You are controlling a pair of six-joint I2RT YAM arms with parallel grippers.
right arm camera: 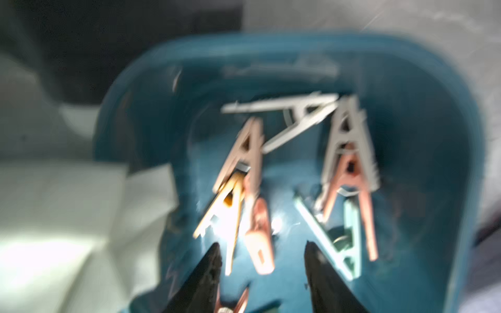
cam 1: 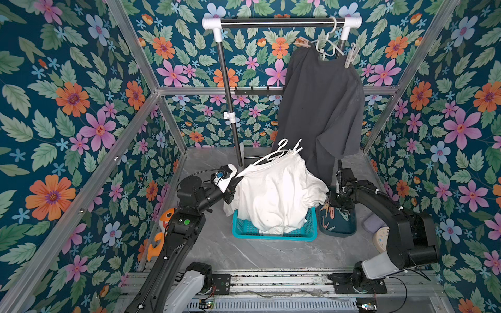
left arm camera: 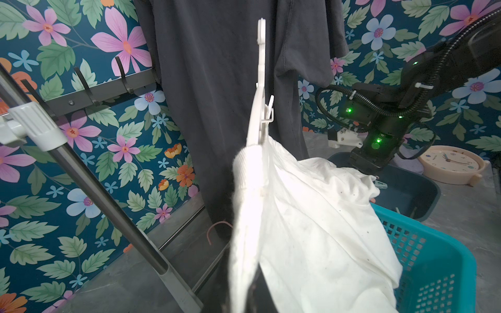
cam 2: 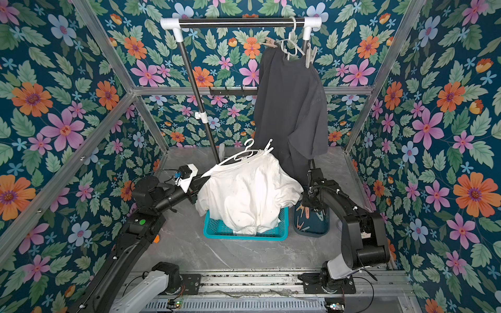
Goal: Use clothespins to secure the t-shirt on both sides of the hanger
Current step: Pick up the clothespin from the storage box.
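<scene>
- White cotton: the t-shirt (cam 1: 276,195) (cam 2: 244,195) is draped on a white plastic hanger (cam 1: 271,157) (cam 2: 238,155). Its lower half slumps into a teal mesh basket (cam 1: 271,235) (cam 2: 244,235) near the middle of the grey marbled table (cam 1: 244,257).
- The left hand (cam 1: 236,177) (cam 2: 204,179) is clenched on the near shoulder end of the hanger, with shirt fabric over it. It holds the hanger tilted, hook toward the table's far edge.
- In the left wrist view, a white clothespin (left arm camera: 269,108) is clipped on the hanger (left arm camera: 259,108) just above the collar. In both top views this clip (cam 1: 297,146) (cam 2: 268,146) sits at the hanger's far shoulder.
- The remaining clothespins (cam 1: 328,214) (cam 2: 302,214) (right arm camera: 249,151), in pink, tan, mint and grey, lie in a dark teal tray (cam 1: 337,235) (right arm camera: 433,135). The tray is just beside the basket, toward the table's right edge.
- The right hand (cam 1: 334,202) (cam 2: 311,202) (right arm camera: 261,252) hangs over the tray with its jaws apart and nothing pinched between the tips. The right wrist view is blurred; a pink piece shows low between the fingers, and whether it touches them cannot be told.
- At the far edge, a dark grey shirt (cam 1: 322,103) hangs from the rack rail (cam 1: 276,21). It is pinned at both shoulders by a tan clip (cam 1: 302,42) and a grey clip (cam 1: 351,57).
</scene>
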